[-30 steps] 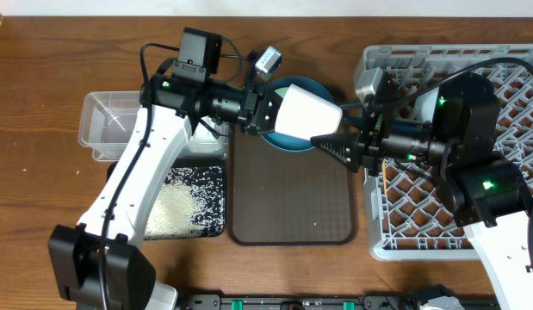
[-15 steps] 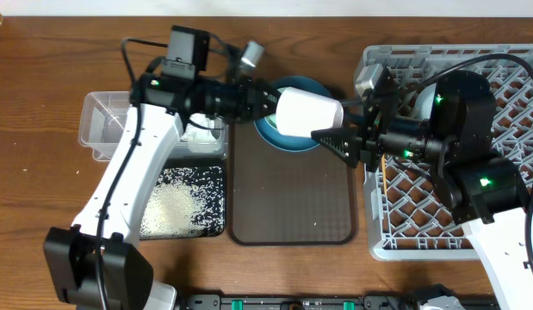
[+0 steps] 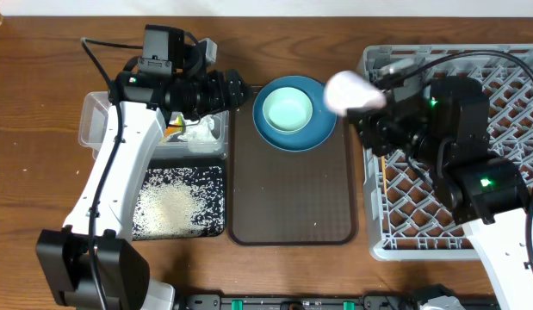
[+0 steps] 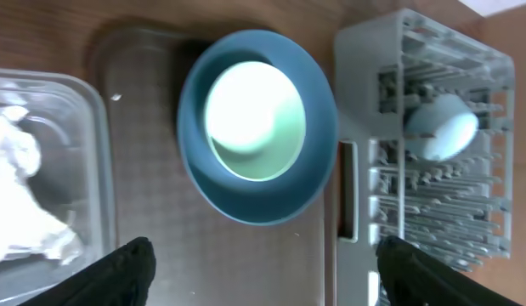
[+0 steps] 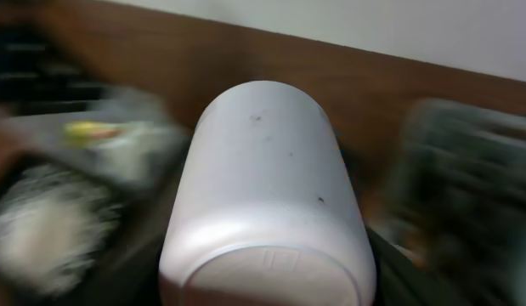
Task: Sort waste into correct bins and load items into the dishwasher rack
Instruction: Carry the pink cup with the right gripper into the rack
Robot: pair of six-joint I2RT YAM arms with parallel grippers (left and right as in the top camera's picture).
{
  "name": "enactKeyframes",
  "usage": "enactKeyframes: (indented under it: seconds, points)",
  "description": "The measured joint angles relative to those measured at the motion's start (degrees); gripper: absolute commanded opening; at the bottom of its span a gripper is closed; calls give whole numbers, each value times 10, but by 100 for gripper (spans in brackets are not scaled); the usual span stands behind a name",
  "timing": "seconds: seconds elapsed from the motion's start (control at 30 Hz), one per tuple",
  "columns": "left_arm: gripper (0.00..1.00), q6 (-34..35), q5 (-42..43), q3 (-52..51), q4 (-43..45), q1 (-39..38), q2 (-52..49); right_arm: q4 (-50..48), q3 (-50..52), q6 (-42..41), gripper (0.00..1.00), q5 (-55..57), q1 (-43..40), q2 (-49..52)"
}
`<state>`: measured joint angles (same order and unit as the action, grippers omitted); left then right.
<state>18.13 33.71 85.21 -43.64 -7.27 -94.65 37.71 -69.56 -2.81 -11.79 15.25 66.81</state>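
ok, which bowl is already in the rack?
The light blue bowl, among the dishwasher rack pegs. The pale green bowl sits on the dark blue plate, on the brown tray.

- Wooden desk: mid-brown, darker grain streaks.
- Large square plastic dishwasher rack: light grey, open lattice pattern.
- Large round plate: plain dark blue.
- Small round bowl: pale green, lighter centre.
- Rounded bowl: light blue.
- Cylindrical cup: pale pink, a few dark specks.
- Rectangular plastic tub: clear.
- Crumpled paper tissue: white.
- Small printed wrapper: yellow-green.
- Shallow rectangular tray: black, speckled by loose rice-like grains, white.
- Rectangular serving tray: dark brown.
- Robot arms: white and black, green lights.
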Motion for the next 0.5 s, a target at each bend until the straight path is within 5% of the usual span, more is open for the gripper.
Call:
enactKeyframes:
  seconds: [0.23,0.5]
  points:
    - [92,0,-24,0,0,0,0,2,0,-14,30,168,0,16]
    - [93,0,-26,0,0,0,0,-38,0,-23,31,227,-1,103]
